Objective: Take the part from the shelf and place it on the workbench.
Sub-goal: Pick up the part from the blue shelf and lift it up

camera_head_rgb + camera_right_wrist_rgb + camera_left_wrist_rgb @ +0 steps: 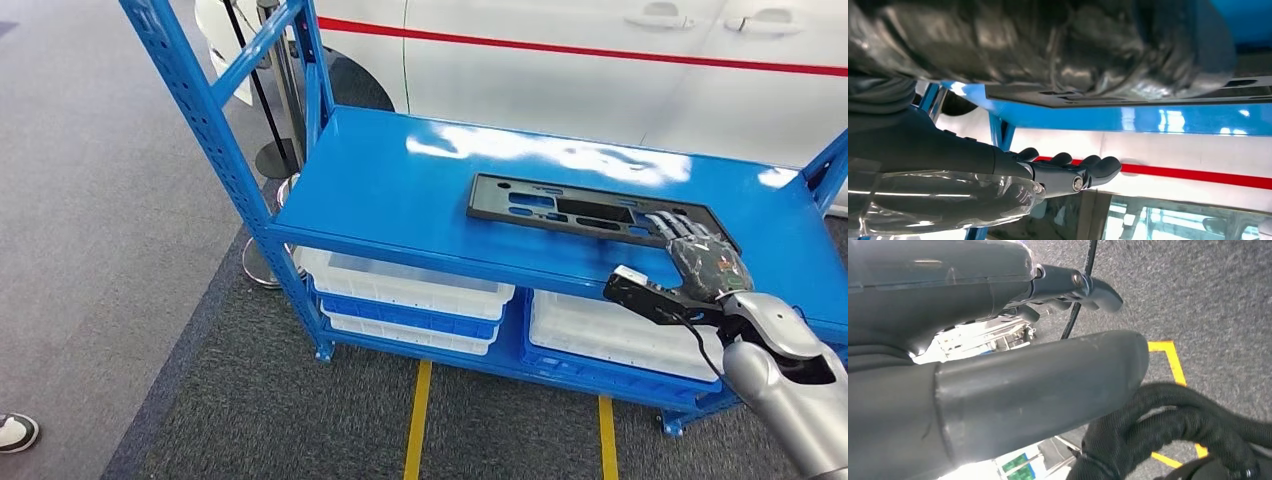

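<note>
The flat black plastic panel with cut-out slots (590, 210) lies on the top deck of the blue steel shelf (400, 190), and its long axis runs crosswise in front of the robot, tilted a little so that the end by the right hand sits nearer than the far end. The right hand (700, 262) is over that near end: in the head view its fingers (678, 228) reach onto the panel's corner, palm down, while the wrist camera juts out sideways toward the shelf's front edge, apart from the fingers. The rest of the panel stretches away from the hand toward the robot's left.

From the right wrist view the hand's fingers are extended and only lightly curled, with the panel's thin edge (1128, 99) running along just beside the hand; I cannot tell for certain whether the fingertips press on the panel or float just above it. Nothing is enclosed in the hand; it reads as open, not yet gripping.

The right arm is stretched forward from low on the right, wrist bent so the palm faces the deck. The left hand (998, 335) hangs over grey carpet well away from the shelf, fingers loosely extended with nothing in them, so the right hand is plainly the nearer. The grasp will likely need the thumb brought under or against the panel's near edge.
</note>
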You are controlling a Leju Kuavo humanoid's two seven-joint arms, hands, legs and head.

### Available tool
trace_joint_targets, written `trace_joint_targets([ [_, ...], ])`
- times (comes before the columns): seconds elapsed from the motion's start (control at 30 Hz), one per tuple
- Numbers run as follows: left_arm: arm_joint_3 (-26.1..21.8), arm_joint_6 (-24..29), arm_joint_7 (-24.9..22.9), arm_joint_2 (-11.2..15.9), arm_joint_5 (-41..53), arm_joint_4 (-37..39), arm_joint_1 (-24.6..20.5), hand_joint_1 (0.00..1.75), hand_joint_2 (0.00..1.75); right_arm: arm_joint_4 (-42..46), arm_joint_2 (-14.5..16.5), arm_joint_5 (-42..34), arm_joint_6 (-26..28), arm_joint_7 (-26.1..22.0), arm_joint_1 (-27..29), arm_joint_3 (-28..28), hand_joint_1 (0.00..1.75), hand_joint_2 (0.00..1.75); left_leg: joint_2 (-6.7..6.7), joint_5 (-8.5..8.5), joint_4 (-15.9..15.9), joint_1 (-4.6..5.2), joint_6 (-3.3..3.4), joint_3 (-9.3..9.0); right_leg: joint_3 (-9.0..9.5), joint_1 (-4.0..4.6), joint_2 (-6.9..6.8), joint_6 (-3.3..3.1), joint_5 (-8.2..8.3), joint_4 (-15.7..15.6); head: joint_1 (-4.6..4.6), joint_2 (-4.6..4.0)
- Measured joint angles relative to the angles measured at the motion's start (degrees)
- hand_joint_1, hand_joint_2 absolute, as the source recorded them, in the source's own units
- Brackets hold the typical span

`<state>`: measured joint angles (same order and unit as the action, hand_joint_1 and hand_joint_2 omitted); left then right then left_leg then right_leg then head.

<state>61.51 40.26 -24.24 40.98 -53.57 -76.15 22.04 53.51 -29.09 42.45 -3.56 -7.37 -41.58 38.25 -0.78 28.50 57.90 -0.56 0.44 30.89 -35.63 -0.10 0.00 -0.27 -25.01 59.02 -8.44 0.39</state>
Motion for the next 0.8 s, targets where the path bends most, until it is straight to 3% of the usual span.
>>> trace_joint_targets([
  [0.13, -0.02, 0.01, 0.00, 0.03, 0.01, 0.00, -0.03, 0.00, 0.00, 0.08, 0.04, 0.00, -0.01, -0.01, 0.05, -0.02, 0.00, 0.00, 0.06, 0.35, 0.20, 0.03, -0.27, -0.08, 0.56, -0.44, -0.06, -0.08, 0.06, -0.56, 0.01, 0.01],
  [0.17, -0.03, 0.01, 0.00, 0.03, 0.00, 0.00, -0.04, 0.00, 0.00, 0.13, 0.13, 0.00, -0.04, -0.10, 0.06, -0.07, 0.00, 0.00, 0.15, 1.46, 2.55, -0.01, -0.51, 1.06, 1.07, -0.62, -0.11, -0.31, -0.05, -0.89, -0.02, 0.00],
  [0.2, 0.01, 0.01, 0.01, 0.01, -0.34, 0.01, -0.10, 0.00, 0.00, 0.27, 0.37, 0.04, -0.16, -0.31, 0.28, -0.11, 0.00, 0.00, 0.24, 2.11, 6.51, -0.12, -0.82, 3.66, 1.96, -0.76, -0.17, -0.51, -0.51, -1.16, -0.03, -0.01],
  [0.27, 0.15, 0.00, 0.08, -0.08, -1.42, 0.09, -0.22, 0.00, 0.00, 0.80, 0.92, 0.11, -0.43, -0.79, 0.64, -0.17, 0.00, 0.00, 0.40, 0.06, 9.42, -0.33, -1.20, 7.03, 3.89, -0.77, -0.21, -0.67, -1.94, -1.25, -0.07, -0.02],
  [0.3, 0.28, 0.00, 0.11, -0.14, -2.02, 0.15, -0.34, 0.00, 0.00, 1.16, 1.15, 0.15, -0.53, -0.96, 0.83, -0.17, 0.00, 0.00, 0.42, -2.11, 7.54, -0.39, -1.19, 7.00, 4.66, -0.72, -0.19, -0.43, -2.71, -1.13, -0.06, -0.02],
  [0.33, 0.42, 0.01, 0.15, -0.16, -2.32, 0.22, -0.46, 0.00, 0.00, 1.50, 1.25, 0.15, -0.57, -1.01, 0.80, -0.17, 0.00, 0.00, 0.40, -3.74, 3.84, -0.34, -0.95, 5.46, 4.97, -0.63, -0.11, -0.10, -3.18, -0.97, -0.06, -0.02],
  [0.37, 0.56, 0.01, 0.16, -0.19, -2.54, 0.29, -0.58, 0.00, 0.00, 1.79, 1.32, 0.16, -0.60, -1.07, 0.79, -0.17, 0.00, 0.00, 0.37, -4.15, 1.90, -0.27, -0.66, 4.65, 5.07, -0.51, -0.05, 0.24, -3.49, -0.91, -0.04, -0.02],
  [0.47, 1.02, 0.02, 0.18, -0.25, -3.01, 0.42, -0.82, 0.00, 0.00, 2.56, 1.45, 0.17, -0.76, -1.19, 0.85, -0.17, 0.00, 0.00, 0.29, -3.53, 0.90, -0.19, 0.53, 4.08, 5.16, -0.39, 0.04, 1.12, -3.69, -0.49, 0.01, -0.01],
  [0.53, 1.25, 0.02, 0.21, -0.26, -3.19, 0.44, -0.94, 0.00, 0.00, 3.12, 1.47, 0.16, -0.93, -1.34, 0.81, -0.17, 0.00, 0.00, 0.27, -3.26, 0.60, -0.28, 1.31, 3.36, 4.16, -0.59, 0.02, 1.53, -4.69, 2.01, 0.02, -0.02],
  [0.57, 1.34, 0.02, 0.23, -0.27, -3.31, 0.46, -1.04, 0.00, 0.00, 3.39, 1.48, 0.15, -1.04, -1.43, 0.81, -0.16, 0.00, 0.00, 0.27, -3.09, 0.46, -0.31, 1.61, 3.05, 2.65, -0.65, 0.01, 1.72, -5.86, 4.77, 0.03, -0.02],
  [0.67, 1.65, 0.02, 0.30, -0.39, -3.85, 0.56, -1.43, 0.00, 0.00, 3.81, 1.51, 0.09, -1.49, -1.55, 1.14, -0.14, 0.00, 0.00, 0.25, -2.34, 0.46, -0.19, 2.06, 2.38, -4.02, -0.66, 0.01, 2.05, -9.33, 14.87, 0.04, -0.02],
  [0.7, 1.75, 0.02, 0.32, -0.44, -4.03, 0.59, -1.51, 0.00, 0.00, 3.87, 1.53, 0.05, -1.66, -1.56, 1.31, -0.11, 0.00, 0.00, 0.22, -2.01, 0.46, -0.12, 2.08, 1.99, -5.25, -0.66, 0.01, 1.98, -8.88, 15.80, 0.04, -0.02],
  [0.73, 1.89, 0.02, 0.34, -0.49, -4.19, 0.64, -1.59, 0.00, 0.00, 3.98, 1.55, 0.02, -1.79, -1.57, 1.41, -0.09, 0.00, 0.00, 0.19, -1.65, 0.47, -0.06, 2.04, 1.47, -5.37, -0.64, 0.01, 1.80, -7.21, 14.57, 0.04, -0.02],
  [0.8, 2.19, 0.02, 0.36, -0.52, -4.28, 0.74, -1.77, 0.00, 0.00, 4.23, 1.57, -0.03, -1.96, -1.60, 1.38, -0.07, 0.00, 0.00, 0.17, -0.79, 0.40, 0.03, 1.83, 0.28, -3.01, -0.44, 0.00, 1.12, -1.85, 7.38, 0.04, -0.02],
])
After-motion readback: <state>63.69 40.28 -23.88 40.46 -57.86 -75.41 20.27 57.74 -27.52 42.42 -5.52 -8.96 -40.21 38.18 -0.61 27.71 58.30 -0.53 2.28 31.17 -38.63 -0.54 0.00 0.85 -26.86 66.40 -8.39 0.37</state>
